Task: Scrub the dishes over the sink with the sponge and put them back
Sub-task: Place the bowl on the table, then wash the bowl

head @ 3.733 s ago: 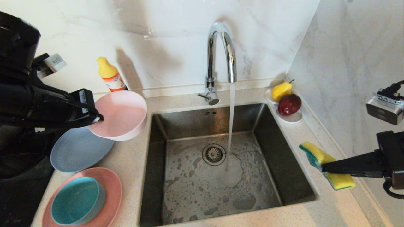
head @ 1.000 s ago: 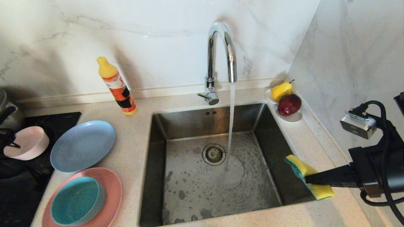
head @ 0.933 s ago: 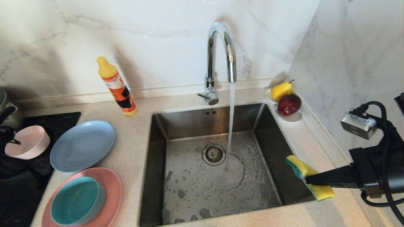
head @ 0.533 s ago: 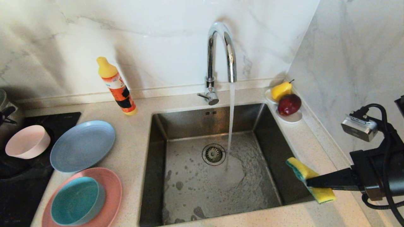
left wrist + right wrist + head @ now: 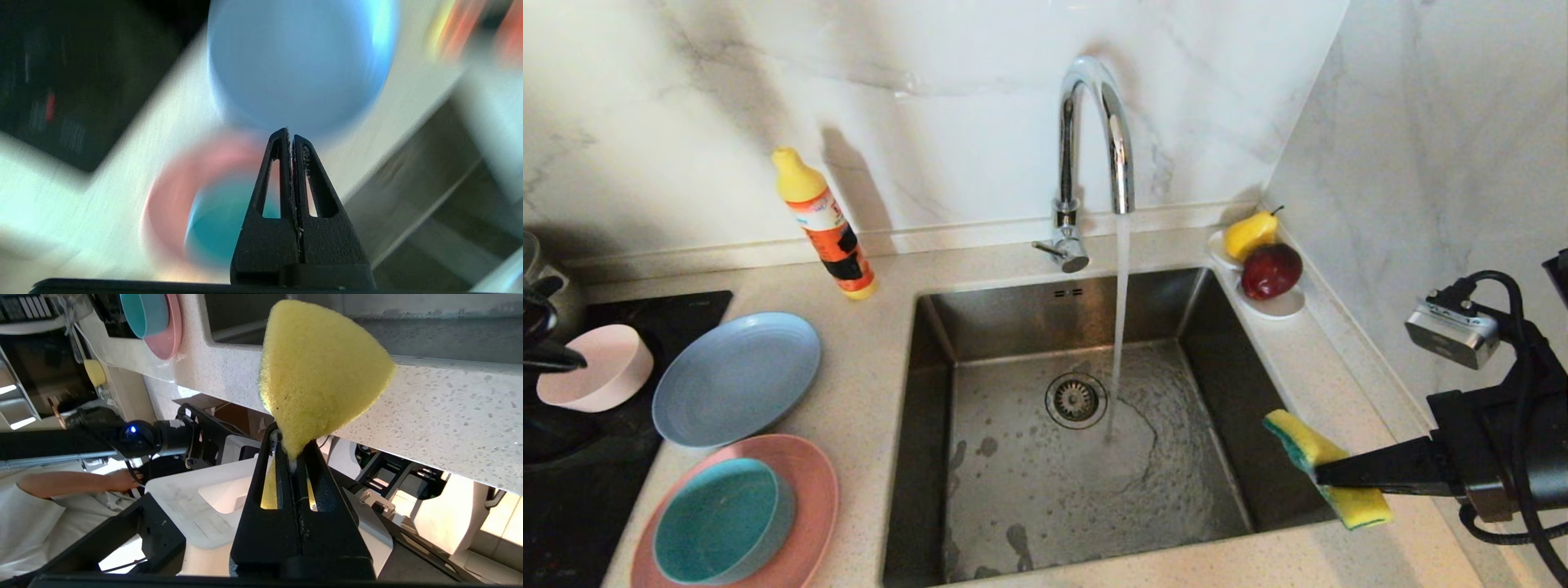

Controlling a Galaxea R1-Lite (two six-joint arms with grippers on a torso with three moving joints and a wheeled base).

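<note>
Since the earlier frames I've set the pink bowl point(image 5: 598, 367) down at the far left, on the dark cooktop point(image 5: 645, 314) beside the blue plate point(image 5: 737, 377), and let go of it. My left gripper point(image 5: 291, 136) now shows at the left edge just over that bowl, fingers pressed together with nothing between them. Its wrist view is smeared, so I can only say it seems to hang above the plates.

My right gripper point(image 5: 1327, 474) has barely shifted: it hangs over the sink's point(image 5: 1233, 384) right front rim, pinching the sponge point(image 5: 1327, 467), yellow foam squeezed between the jaws.

The teal bowl point(image 5: 723, 520) sits inside the salmon plate point(image 5: 813, 490) at the front left; the blue plate is bare. The sink holds no dishes, only foam patches and water running from the faucet point(image 5: 1094, 139) beside the drain point(image 5: 1076, 399). A small white dish point(image 5: 1278, 304) in the back right corner holds a pear point(image 5: 1250, 234) and an apple point(image 5: 1271, 269). A soap bottle point(image 5: 825, 224) stands by the wall.
</note>
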